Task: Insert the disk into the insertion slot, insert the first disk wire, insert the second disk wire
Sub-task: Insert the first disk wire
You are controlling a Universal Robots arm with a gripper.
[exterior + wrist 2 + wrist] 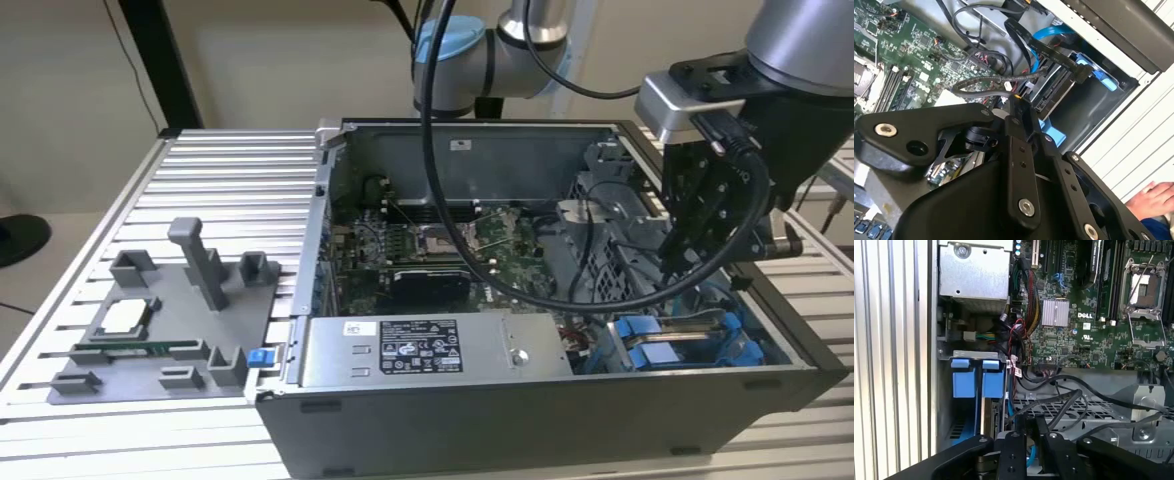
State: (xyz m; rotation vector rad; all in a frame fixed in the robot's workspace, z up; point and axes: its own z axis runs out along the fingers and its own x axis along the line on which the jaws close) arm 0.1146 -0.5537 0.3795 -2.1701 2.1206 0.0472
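1. Gripper (1016, 102): lowered inside the open computer case (534, 410). Jaws are drawn close together; whether they pinch anything cannot be told.
2. Black wire (981, 86): its connector end lies right at the tips, with the slack looping away beside the linkage.
3. Disk (1059, 90): just beyond the tips, lying in the insertion slot (694, 345), with its blue carrier edge toward the case wall.
4. Blue cable (1054, 32): past the disk, arching over it.
5. Motherboard (1079, 325): farther off, behind the wire loops.
6. Person's hand (1156, 197): outside the case, well apart.

Risks, as a judgement: the slack loop could snag on the linkage and drag the connector askew. A tilted connector could jam or bend at the disk's socket.
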